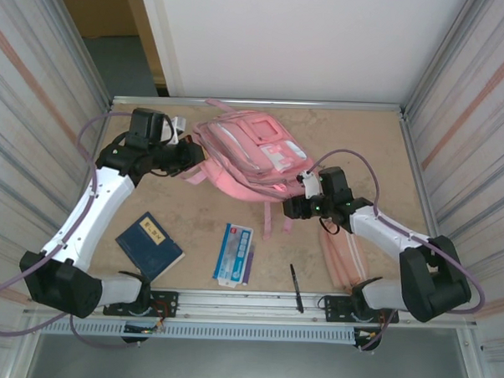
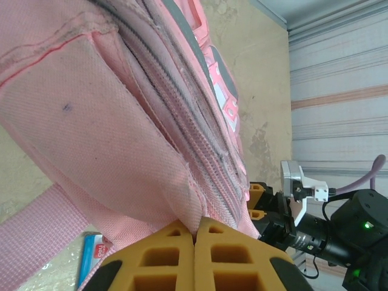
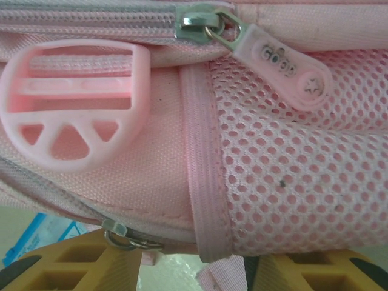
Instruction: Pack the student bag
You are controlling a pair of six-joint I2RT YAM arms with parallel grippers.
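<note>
The student bag (image 1: pixel 249 154) is woven pink fabric, held up off the sandy surface (image 1: pixel 387 161) at its left end, between the two end effectors, with rows of grey zip teeth along its pockets and a white patch (image 1: pixel 274 156) on its face.

Just ahead of the right end effector (image 3: pixel 194 267) are:
- a honeycomb mesh pocket (image 3: pixel 303 182)
- a flat webbing strip (image 3: pixel 206 170) stitched down its edge
- a rounded pink plastic buckle (image 3: pixel 73 103)
- a metal zip slider (image 3: pixel 194 21) with a rubbery pink pull tab (image 3: pixel 285 66)

The zip to the left of that slider is closed, and what is inside the bag cannot be seen.

The right end effector's yellow fingers (image 3: pixel 79 264) stand apart, straddling the bag's lower edge, with a small metal ring (image 3: pixel 130 239) just above one of them. This arm reaches in low with its elbow bent.

The left end effector (image 2: pixel 194 233) has its yellow pads together, pinching a seam of the bag at its far-left corner. Its arm is stretched forward and folded inward at the wrist.

Behind the right end effector, towards the arm bases, lie a slim pink pencil case (image 1: pixel 343 260), a black pen (image 1: pixel 295 287) and a blue-and-white wrapped packet (image 1: pixel 233 253), with a dark blue book (image 1: pixel 149 245) behind the left end effector.
</note>
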